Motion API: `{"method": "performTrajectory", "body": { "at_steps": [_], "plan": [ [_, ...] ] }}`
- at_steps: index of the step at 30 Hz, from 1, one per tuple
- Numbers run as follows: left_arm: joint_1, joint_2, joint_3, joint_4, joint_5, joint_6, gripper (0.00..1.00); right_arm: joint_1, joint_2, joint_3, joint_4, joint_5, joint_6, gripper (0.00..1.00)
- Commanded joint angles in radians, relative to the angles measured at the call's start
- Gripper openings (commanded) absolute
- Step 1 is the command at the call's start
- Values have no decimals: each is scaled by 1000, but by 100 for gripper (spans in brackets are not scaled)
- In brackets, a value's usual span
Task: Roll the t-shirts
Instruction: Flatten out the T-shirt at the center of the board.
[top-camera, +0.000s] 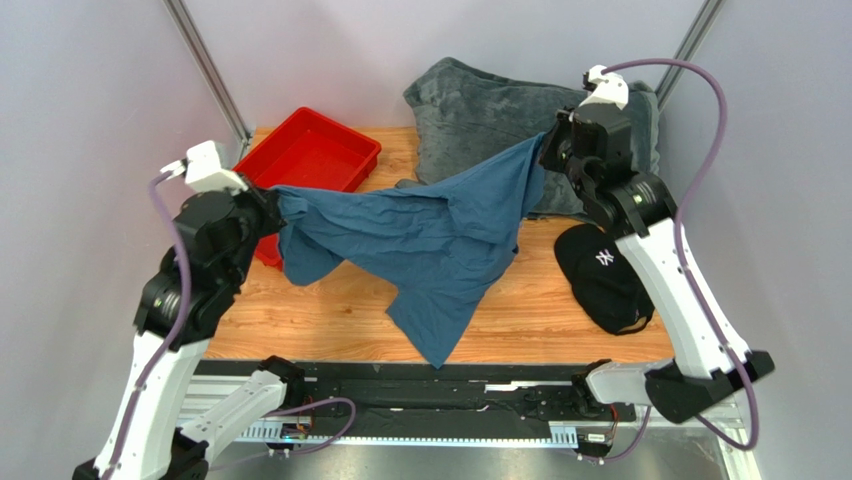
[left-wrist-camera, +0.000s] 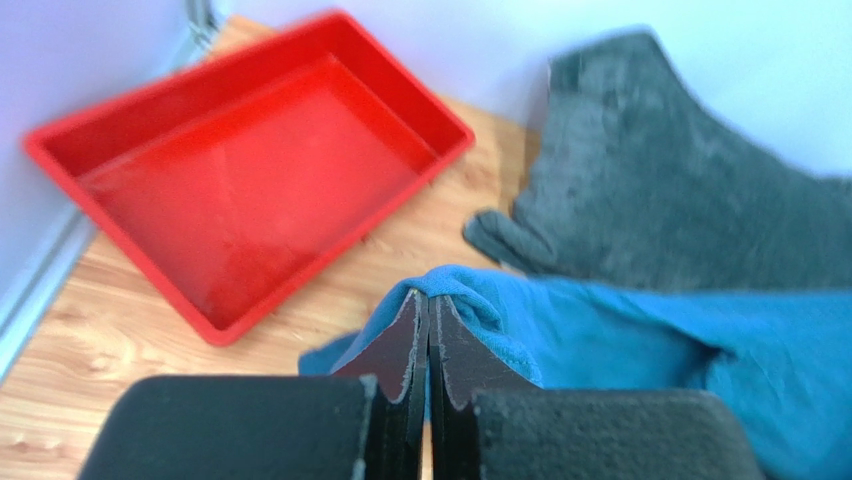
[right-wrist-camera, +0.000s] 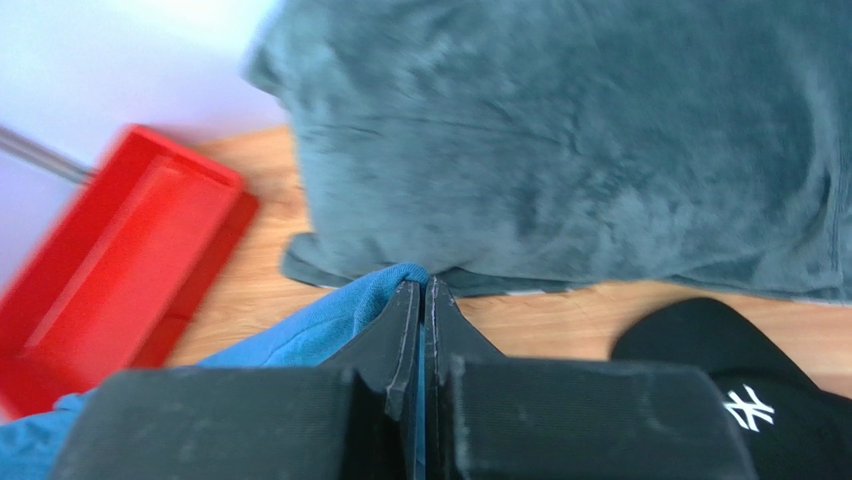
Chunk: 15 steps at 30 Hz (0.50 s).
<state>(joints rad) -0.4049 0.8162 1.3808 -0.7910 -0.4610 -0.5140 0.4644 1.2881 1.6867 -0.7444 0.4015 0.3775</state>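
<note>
A plain teal-blue t-shirt (top-camera: 420, 235) hangs stretched between my two grippers above the wooden table, its lower part drooping toward the near edge. My left gripper (top-camera: 272, 200) is shut on the shirt's left edge, near the red tray. The left wrist view shows blue cloth (left-wrist-camera: 560, 330) pinched at the tips of that gripper (left-wrist-camera: 430, 300). My right gripper (top-camera: 550, 145) is shut on the shirt's right corner, over the grey pillow. In the right wrist view, blue fabric (right-wrist-camera: 300, 335) folds over the tip of that gripper (right-wrist-camera: 422, 290).
A red tray (top-camera: 315, 150) sits at the back left. A fuzzy grey pillow (top-camera: 480, 110) lies at the back, middle to right. A black cap (top-camera: 600, 275) rests on the table (top-camera: 330, 320) at the right, under the right arm.
</note>
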Motion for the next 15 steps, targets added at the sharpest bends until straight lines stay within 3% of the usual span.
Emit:
{"method": "performTrajectory", "body": {
  "at_steps": [1,15],
  "plan": [
    [5,63,-32,59,84,-8,0,-73,45,16,22,-92,23,0],
    [5,-201,-63,36,42,51,0,-76,-124,143,-110,-136,44,0]
  ]
}}
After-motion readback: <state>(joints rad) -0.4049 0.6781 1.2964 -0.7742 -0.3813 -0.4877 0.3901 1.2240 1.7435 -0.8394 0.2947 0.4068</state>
